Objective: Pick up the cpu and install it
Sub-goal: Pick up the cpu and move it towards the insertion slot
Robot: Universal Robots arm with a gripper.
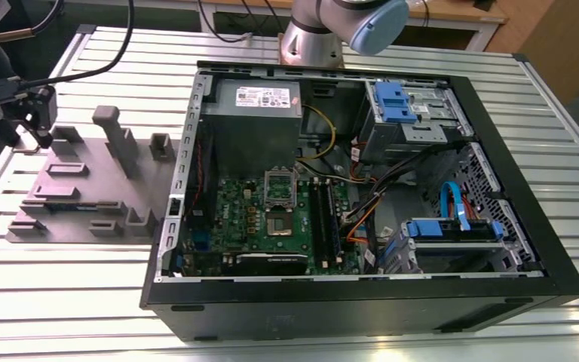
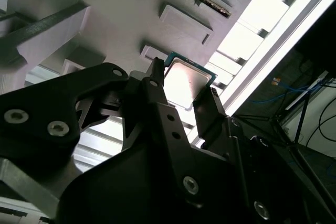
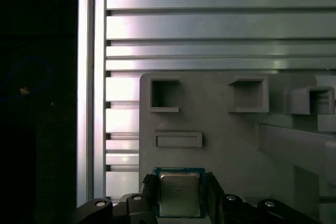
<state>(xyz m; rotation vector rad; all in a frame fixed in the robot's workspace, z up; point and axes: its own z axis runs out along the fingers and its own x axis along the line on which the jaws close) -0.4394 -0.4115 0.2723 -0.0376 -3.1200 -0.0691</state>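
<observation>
Okay, jaws look clamped on the cpu (image 3: 179, 193) by two opposite edges, at the grey fixture plate (image 3: 236, 145) on the desk (image 3: 210, 19). We should keep it level and lift straight, no extra squeeze.

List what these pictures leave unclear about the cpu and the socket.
- Second wrist view: one side of the cpu is hidden behind the gripper.
- Both wrist views: whether the cpu rests on the grey tray or is lifted cannot be told.
- Exterior view: the motherboard socket is too small to show its contacts.
</observation>
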